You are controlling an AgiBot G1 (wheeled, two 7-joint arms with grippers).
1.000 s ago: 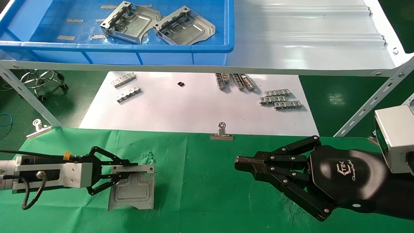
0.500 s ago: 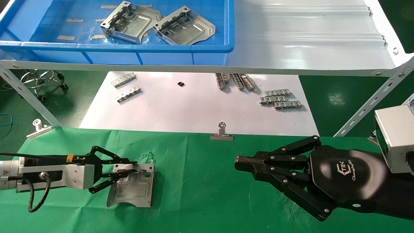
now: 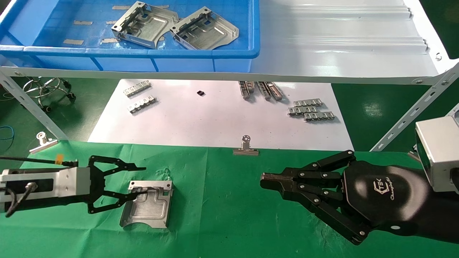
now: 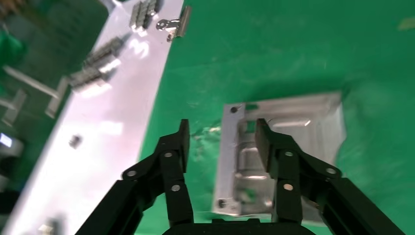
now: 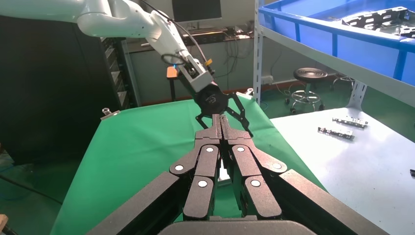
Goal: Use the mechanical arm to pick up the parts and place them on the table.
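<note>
First, the left gripper (image 3: 138,181): its jaws stand apart, and the lower finger (image 3: 134,194) is well above the plate (image 3: 147,209) lying flat on the green table (image 3: 222,200), so pulling back should clear it. Two more plates (image 3: 143,23) wait in the blue bin (image 3: 247,53). Right gripper (image 3: 265,181) hovers pinched together, empty.

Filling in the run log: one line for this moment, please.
left tool: open, over part | part: flat on table | right tool: shut, idle
</note>
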